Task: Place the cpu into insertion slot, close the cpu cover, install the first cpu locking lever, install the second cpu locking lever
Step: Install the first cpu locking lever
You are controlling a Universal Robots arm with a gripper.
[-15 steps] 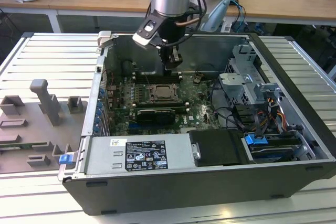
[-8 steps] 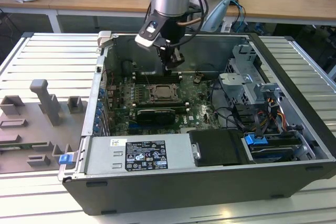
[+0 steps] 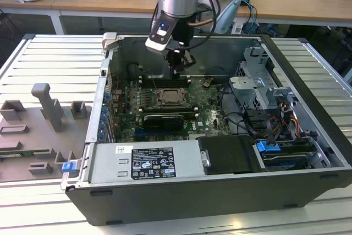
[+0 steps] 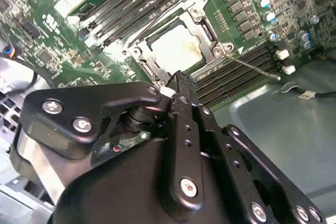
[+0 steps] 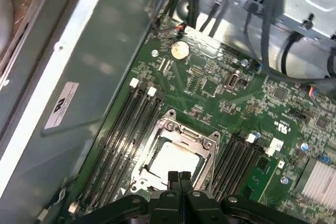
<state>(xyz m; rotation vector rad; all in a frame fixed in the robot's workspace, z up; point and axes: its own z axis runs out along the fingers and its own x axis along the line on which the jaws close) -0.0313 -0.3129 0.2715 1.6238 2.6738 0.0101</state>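
Note:
The cpu (image 4: 176, 48) shows its pale square face in the insertion slot (image 3: 172, 99) on the green board. The silver cpu cover (image 4: 202, 22) lies flat around it as a frame; both also appear in the first wrist view, cpu (image 5: 176, 160) and cover (image 5: 181, 130). One thin lever rod (image 4: 254, 67) sticks out from the socket corner over the memory slots. My gripper (image 3: 177, 71) hangs just above the socket's far edge, shut with nothing between its fingers. Its tips (image 5: 178, 174) meet over the socket rim, and the gripper (image 4: 176, 78) is close to the frame's corner.
The open computer case (image 3: 308, 75) surrounds the board, with a drive cage (image 3: 258, 89) and cables on the exterior view's right. A memory module stands in front of the socket. Memory slots (image 5: 123, 129) flank it. Grey fixtures (image 3: 47, 108) stand on the table outside.

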